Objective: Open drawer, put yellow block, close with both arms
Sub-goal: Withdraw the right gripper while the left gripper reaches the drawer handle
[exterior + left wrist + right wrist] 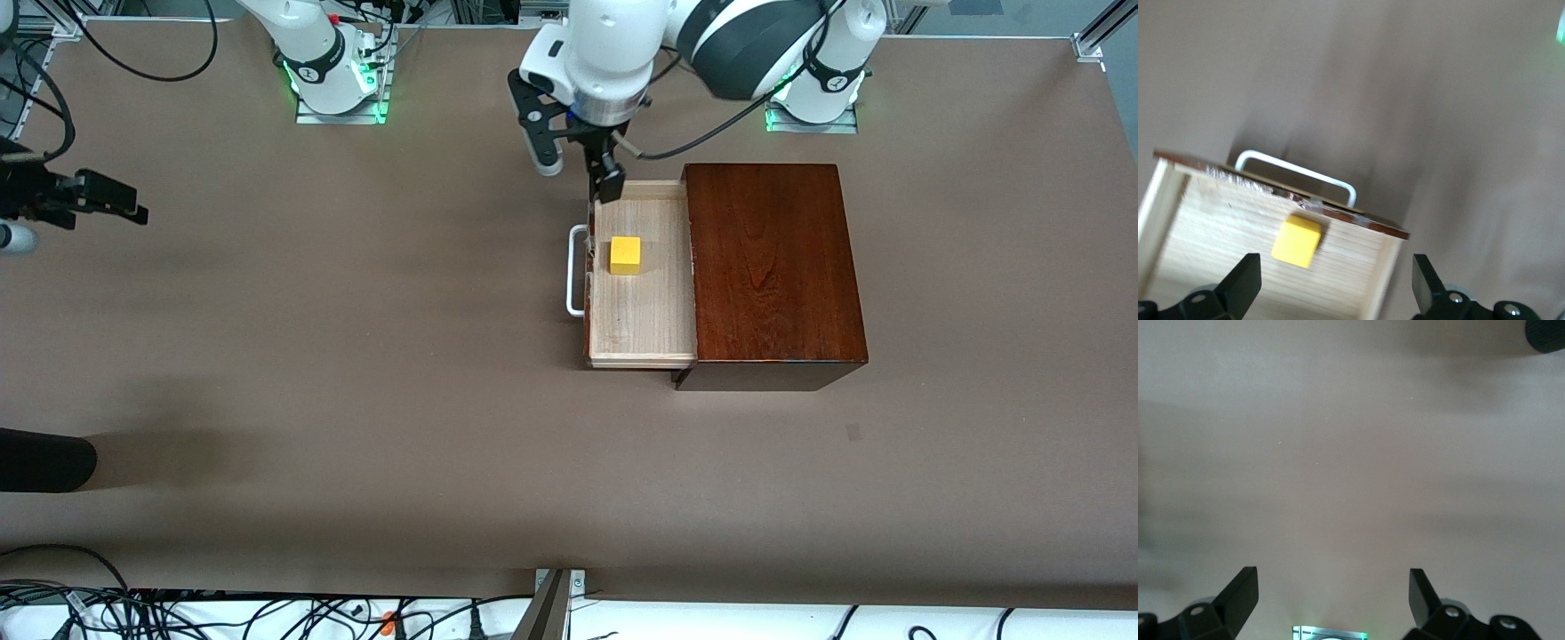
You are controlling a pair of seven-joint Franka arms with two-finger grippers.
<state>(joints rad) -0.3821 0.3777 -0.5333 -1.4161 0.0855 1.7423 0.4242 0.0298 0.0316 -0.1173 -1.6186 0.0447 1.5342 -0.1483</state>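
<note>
So, status: 2 of 3 steps look done, close is what's left.

Tabletop: brown, mostly bare. Mahogany box sits toward the left arm's end, closer to the base-side edge than to the camera-side edge.

Left arm reaches from its base over the tabletop to the drawer's base-side corner. Right arm: base at the top edge; it's moving, w/ its gripper out at the tabletop edge at the right arm's end.

Drawer: pulled out of the box toward the right arm's end, pale tray fully exposed, white handle on the front. Open step = done.

Left gripper: over the base-side edge of the open tray, fingers apart, holding nothing. Left wrist view shows both fingertips spread w/ the tray and block between them below.

Right gripper: over bare tabletop at the edge at the right arm's end, well apart from the drawer. Fingers spread wide in the right wrist view, nothing between them.

Yellow block: lying in the tray, near the drawer front, just beside the handle side, toward the base-side half. Not touching either gripper. Put step = done, imo.

Left: shut the drawer w/ both arms. Right arm has the whole way to come in; left needs to clear the tray first or it risks snagging the rim.
</note>
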